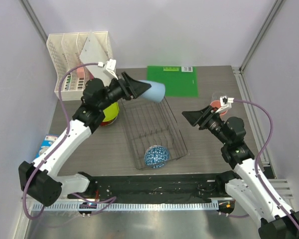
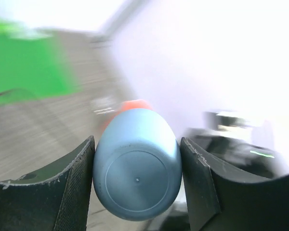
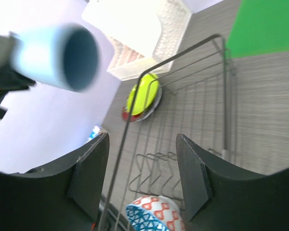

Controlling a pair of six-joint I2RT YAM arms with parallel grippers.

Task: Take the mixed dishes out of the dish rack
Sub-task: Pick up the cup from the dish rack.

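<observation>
My left gripper (image 1: 141,89) is shut on a light blue cup (image 1: 155,91), held on its side in the air above the far end of the dish rack (image 1: 175,125). In the left wrist view the fingers (image 2: 77,183) press both sides of the cup (image 2: 137,163), base toward the camera. A blue-and-white patterned bowl (image 1: 156,156) lies at the rack's near end. My right gripper (image 1: 190,117) hovers open to the right of the rack, nothing between its jaws; below it I see the bowl (image 3: 156,216) and the rack wires (image 3: 149,77). A yellow-green plate (image 1: 111,112) lies on a dark red plate (image 3: 127,116) left of the rack.
A salmon-red cup (image 1: 217,105) stands on the table behind my right gripper. A green mat (image 1: 172,80) lies at the back. A white lattice organizer (image 1: 77,64) stands at the back left. A blue packet (image 1: 48,142) lies at the table's left edge.
</observation>
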